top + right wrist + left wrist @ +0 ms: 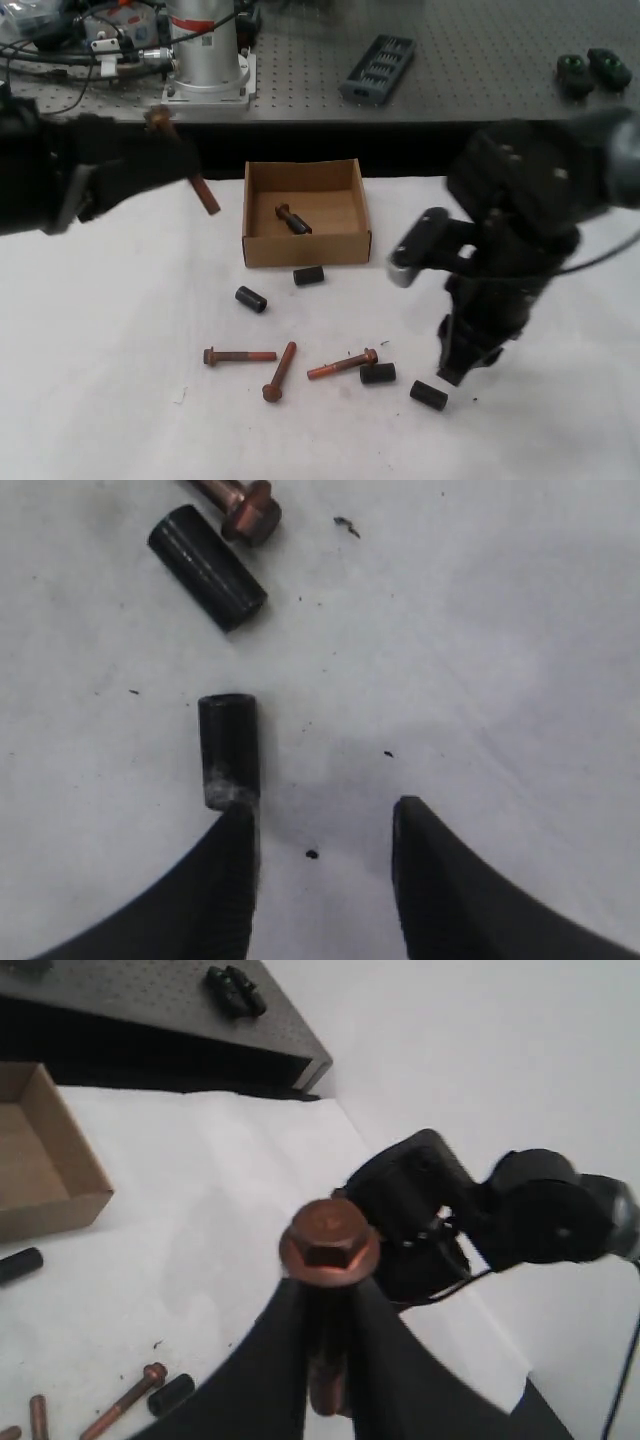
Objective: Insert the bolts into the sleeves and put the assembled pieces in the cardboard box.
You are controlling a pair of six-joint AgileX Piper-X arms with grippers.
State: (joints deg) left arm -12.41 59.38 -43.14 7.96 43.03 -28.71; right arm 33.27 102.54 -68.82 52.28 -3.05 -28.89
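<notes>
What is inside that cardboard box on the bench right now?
One rust-coloured bolt with a black sleeve on its shank lies on the floor of the cardboard box. Its near wall hides the floor strip just behind it.

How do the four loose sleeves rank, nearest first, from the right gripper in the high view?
1. Closest sleeve, beside the right gripper.
2. Second sleeve, left of it, by a bolt.
3. Third sleeve, in front of the cardboard box.
4. Leftmost sleeve, farther left.
</notes>
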